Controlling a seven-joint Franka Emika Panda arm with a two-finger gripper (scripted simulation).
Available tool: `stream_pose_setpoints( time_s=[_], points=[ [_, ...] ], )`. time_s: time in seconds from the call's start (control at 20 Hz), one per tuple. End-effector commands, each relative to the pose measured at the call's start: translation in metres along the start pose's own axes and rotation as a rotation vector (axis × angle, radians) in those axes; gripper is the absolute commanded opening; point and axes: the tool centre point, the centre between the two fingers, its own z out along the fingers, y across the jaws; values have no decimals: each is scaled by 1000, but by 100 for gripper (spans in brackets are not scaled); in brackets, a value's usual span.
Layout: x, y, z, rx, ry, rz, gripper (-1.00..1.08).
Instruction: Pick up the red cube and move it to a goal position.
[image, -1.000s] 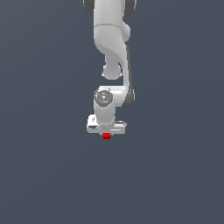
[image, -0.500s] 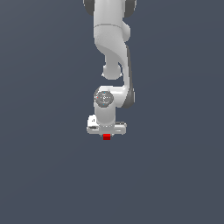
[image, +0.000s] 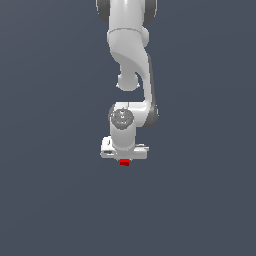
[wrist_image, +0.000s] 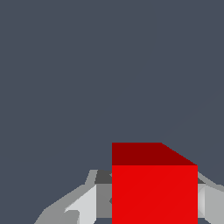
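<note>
The gripper (image: 124, 159) clamps a plain bright red cube (image: 124, 162).

Open grey ground left, right, near and far of the gripper (image: 124, 159); nothing blocking any side.

You get flat, even simulator light with no glare and no cast shadow on the grey ground. The white arm (image: 131, 60) shades softly darker toward the exterior view's right. In the wrist view the red cube (wrist_image: 154, 188) has one bright face and one darker face. Both pictures look coarse, with slightly jagged edges
</note>
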Motion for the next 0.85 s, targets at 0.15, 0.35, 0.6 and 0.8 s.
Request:
stream_pose_setpoints(
  time_s=[0.15,0.35,0.6,0.8],
  points=[
    [25,-9,-7,0,0,0,-100],
    [37,-14,-11,0,0,0,-100],
    [46,-17,-13,0,0,-1,-100],
    [48,-17,-13,0,0,-1,-100]
  ],
)
